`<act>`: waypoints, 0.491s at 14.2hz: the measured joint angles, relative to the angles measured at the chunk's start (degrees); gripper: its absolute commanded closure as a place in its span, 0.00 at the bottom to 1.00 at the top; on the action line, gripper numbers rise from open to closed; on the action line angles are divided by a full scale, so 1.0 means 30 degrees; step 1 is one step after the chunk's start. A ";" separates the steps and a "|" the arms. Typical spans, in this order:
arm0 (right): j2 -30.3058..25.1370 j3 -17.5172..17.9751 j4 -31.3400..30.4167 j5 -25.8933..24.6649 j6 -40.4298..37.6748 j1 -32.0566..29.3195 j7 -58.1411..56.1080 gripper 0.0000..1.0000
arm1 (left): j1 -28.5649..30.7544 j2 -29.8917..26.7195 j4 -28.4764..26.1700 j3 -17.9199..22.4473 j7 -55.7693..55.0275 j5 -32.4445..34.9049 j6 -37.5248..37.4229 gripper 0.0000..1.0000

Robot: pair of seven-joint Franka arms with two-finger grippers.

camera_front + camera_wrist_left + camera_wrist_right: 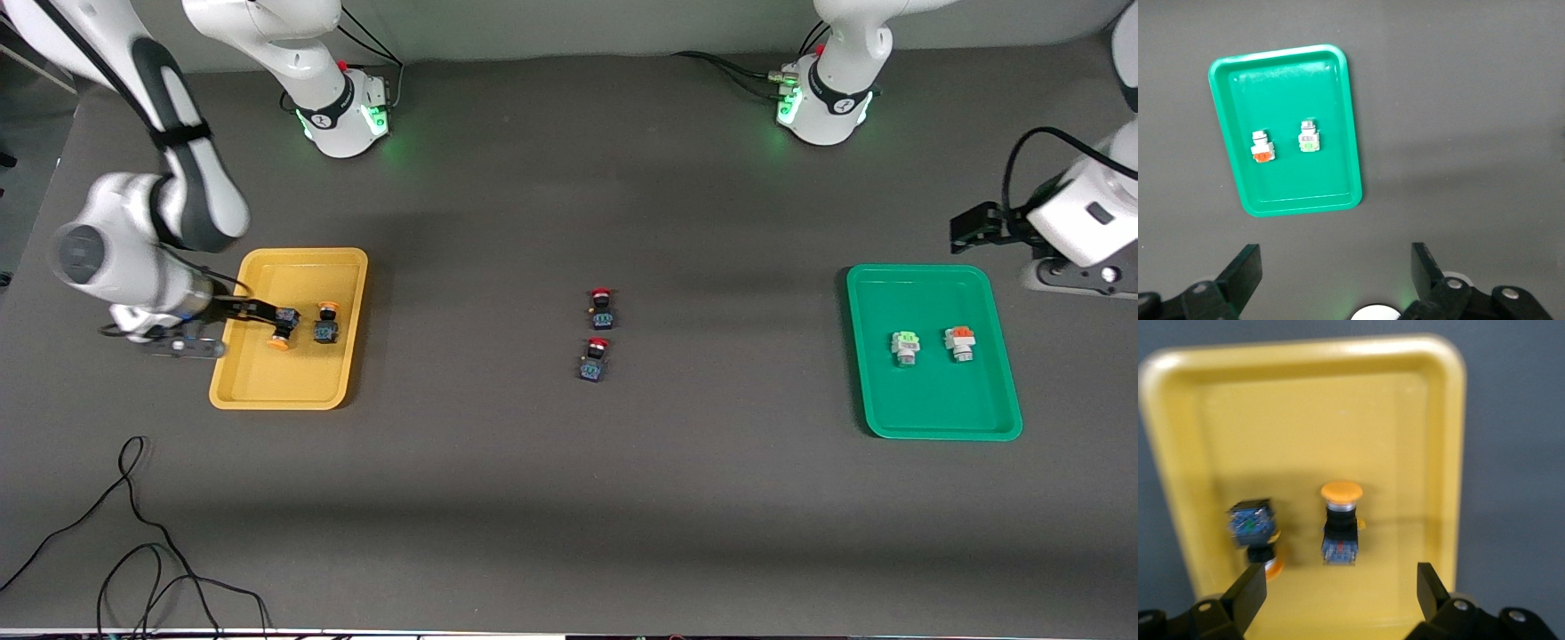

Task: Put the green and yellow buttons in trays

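Observation:
The yellow tray lies toward the right arm's end of the table and fills the right wrist view. Two yellow-capped buttons lie in it side by side, one with its cap toward the front camera, the other with its cap away. My right gripper hovers over the tray, open and empty. The green tray holds the green-capped button and the orange-capped button. My left gripper is open and empty, over bare table beside the green tray.
Two red-capped black-blue switches lie at the table's middle, one nearer the front camera than the other. Loose black cables trail along the table's near edge at the right arm's end.

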 measured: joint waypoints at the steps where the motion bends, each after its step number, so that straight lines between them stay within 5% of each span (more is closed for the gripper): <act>1: -0.0564 0.0158 0.1582 -0.0001 -0.2322 -0.0002 0.0000 0.00 | -0.1295 -0.0058 0.0033 0.1124 -0.0090 -0.0008 0.0001 0.00; 4: -0.1417 0.0585 0.6452 0.0001 -0.7858 0.0001 0.0004 0.00 | -0.2413 -0.0173 0.0157 0.2219 -0.0127 -0.0039 0.0019 0.00; 7: -0.1672 0.0603 0.9962 0.0000 -1.0103 -0.0020 0.0004 0.00 | -0.2413 -0.0211 0.0373 0.2374 -0.0126 -0.0258 0.0019 0.00</act>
